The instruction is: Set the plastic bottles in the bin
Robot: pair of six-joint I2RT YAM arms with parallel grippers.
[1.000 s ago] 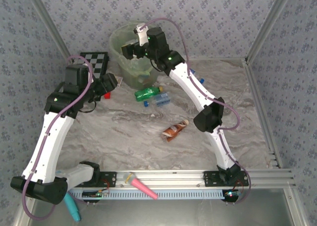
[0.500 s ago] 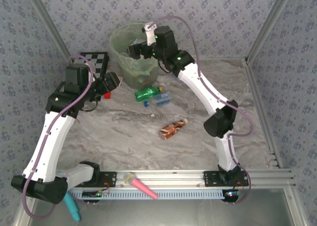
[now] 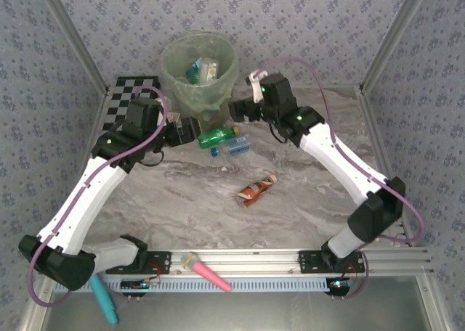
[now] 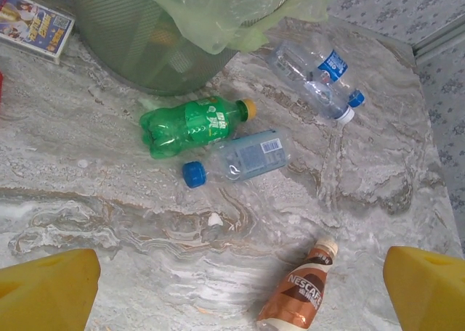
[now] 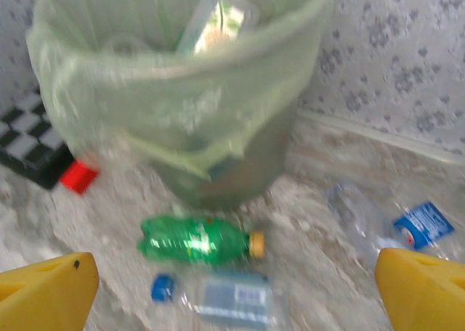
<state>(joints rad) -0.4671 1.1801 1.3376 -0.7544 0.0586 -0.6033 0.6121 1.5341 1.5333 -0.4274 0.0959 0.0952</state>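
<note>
With the left tool (image 3: 187, 130) spread and empty, the bin (image 3: 174, 84) at far centre holds some bottles, while the green bottle (image 3: 218, 136), three clear bottles (image 4: 243, 157) and the brown bottle (image 3: 256, 190) lie on the desk (image 3: 174, 197) awaiting transfer, and the right tool (image 3: 238, 111) is likewise spread and empty.

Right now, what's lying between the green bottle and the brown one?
A clear bottle with a blue cap lies on its side beside the green bottle; from there to the brown bottle the tabletop is bare, as the left wrist view shows.
</note>
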